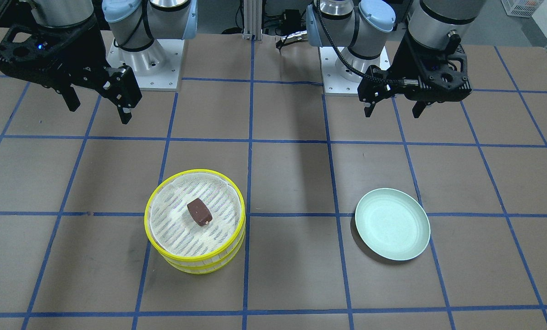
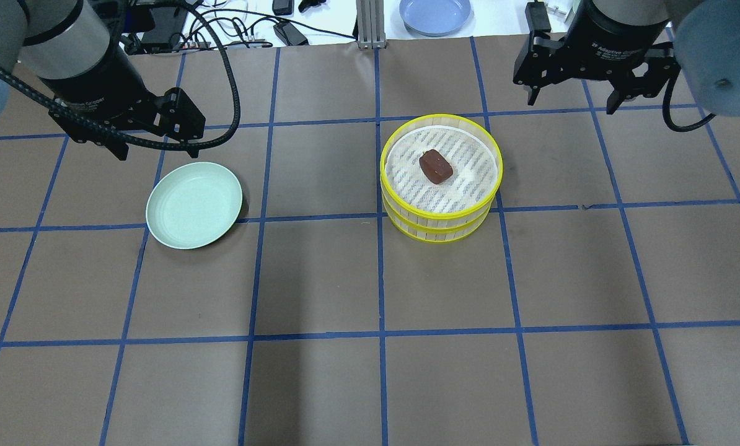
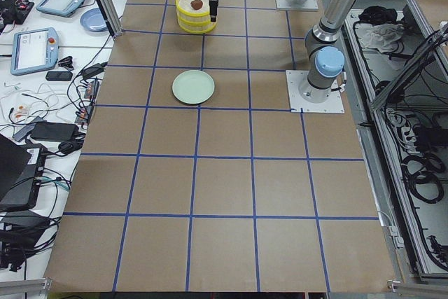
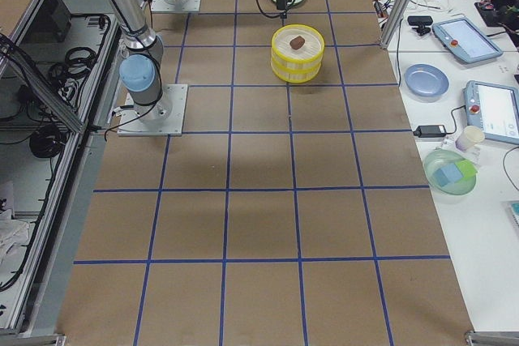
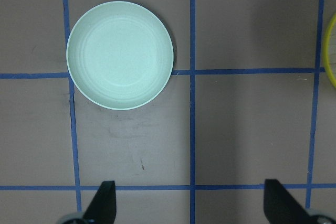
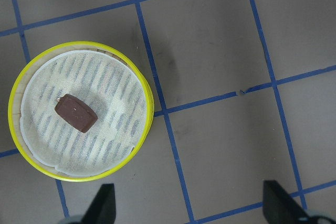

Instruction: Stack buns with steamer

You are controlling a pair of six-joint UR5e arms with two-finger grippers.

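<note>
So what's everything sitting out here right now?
steamer tiers: two, yellow-rimmed, stacked one on the other, on the table's right half as the robot sees it
cloth liner: one, white, inside the top tier
bun: one showing, dark reddish-brown, on the liner in the top tier
plate: one, pale green, empty, on the table's left half
table: one, brown cover with a blue tape grid
blue plate: one, on the white bench beyond the table's far edge
left gripper: one, black, open, empty, above the table to the plate's right and nearer the robot
right gripper: one, black, open, empty, above the table to the steamer's right
</note>
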